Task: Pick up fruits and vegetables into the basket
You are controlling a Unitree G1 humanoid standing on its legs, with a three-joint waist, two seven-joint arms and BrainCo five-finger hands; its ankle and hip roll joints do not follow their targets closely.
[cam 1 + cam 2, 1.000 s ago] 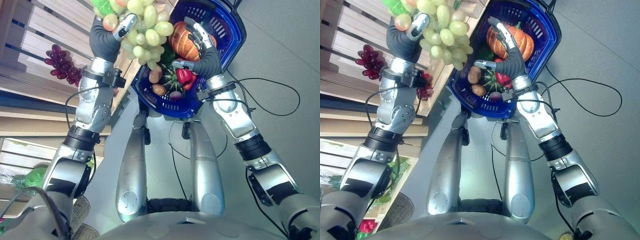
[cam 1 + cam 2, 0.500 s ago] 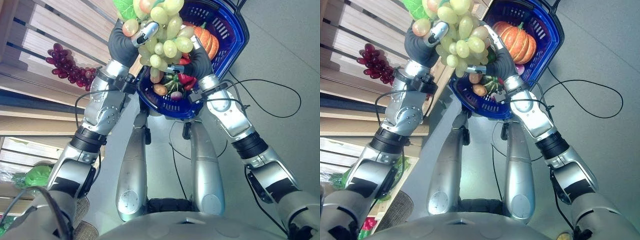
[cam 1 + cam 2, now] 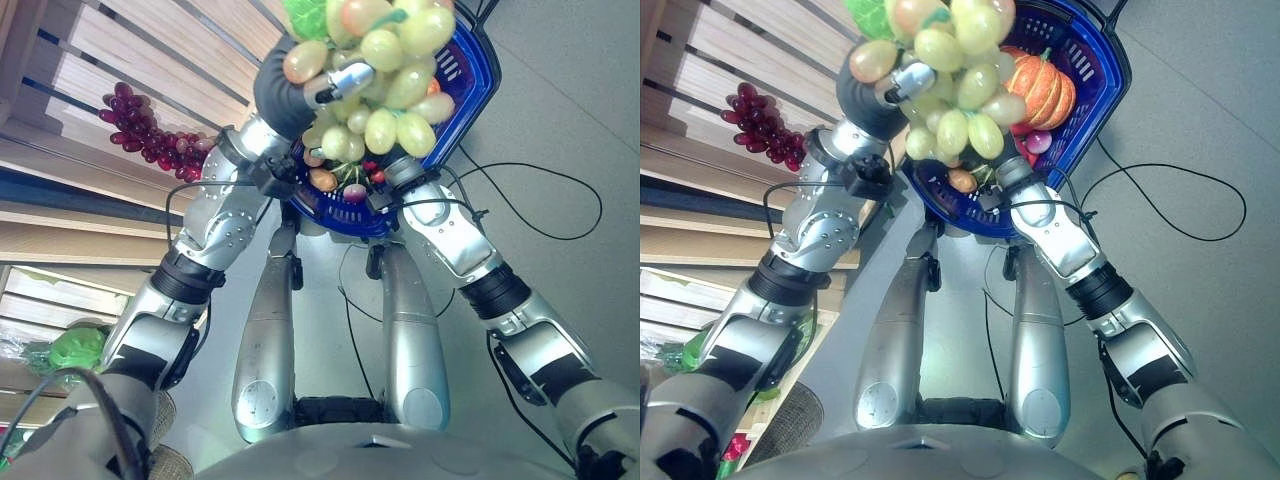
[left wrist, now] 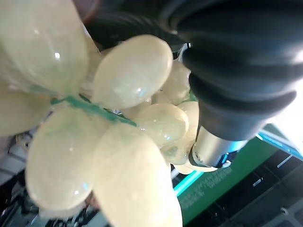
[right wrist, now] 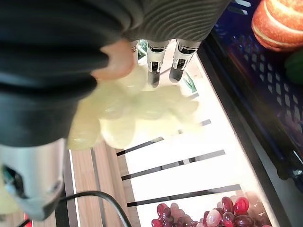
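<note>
Left hand point(image 3: 300, 85) fingers clenched on green grapes point(image 3: 385, 95) above blue basket point(image 3: 470, 85); right hand fingers' state unclear.

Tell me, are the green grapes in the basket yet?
Not yet. The green grapes hang from the left hand, above the blue basket.

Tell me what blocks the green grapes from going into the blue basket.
The right hand does. The left hand holds the green grapes right over the blue basket, already holding a pumpkin.
</note>
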